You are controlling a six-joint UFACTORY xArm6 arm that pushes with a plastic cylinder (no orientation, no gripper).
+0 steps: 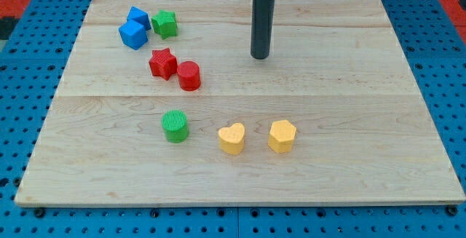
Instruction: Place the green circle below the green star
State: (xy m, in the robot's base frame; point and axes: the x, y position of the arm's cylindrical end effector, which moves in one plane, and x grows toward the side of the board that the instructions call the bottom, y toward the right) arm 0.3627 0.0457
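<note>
Pincerless rod ending in my tip (261, 57), nothing to open or close, gripping nothing; tip sitting on board (349, 121) toward view's top, well apart from every block. Nearest view's bottom: yellow heart (231, 138) and yellow hexagon (282, 136) lying side by side. Green circle (175, 126) sitting just left of heart. Farther up: red cylinder (188, 76) touching red star (162, 63). Farthest, top left: green star (164, 24) sitting beside two blue blocks (135, 28), well above green circle.
</note>
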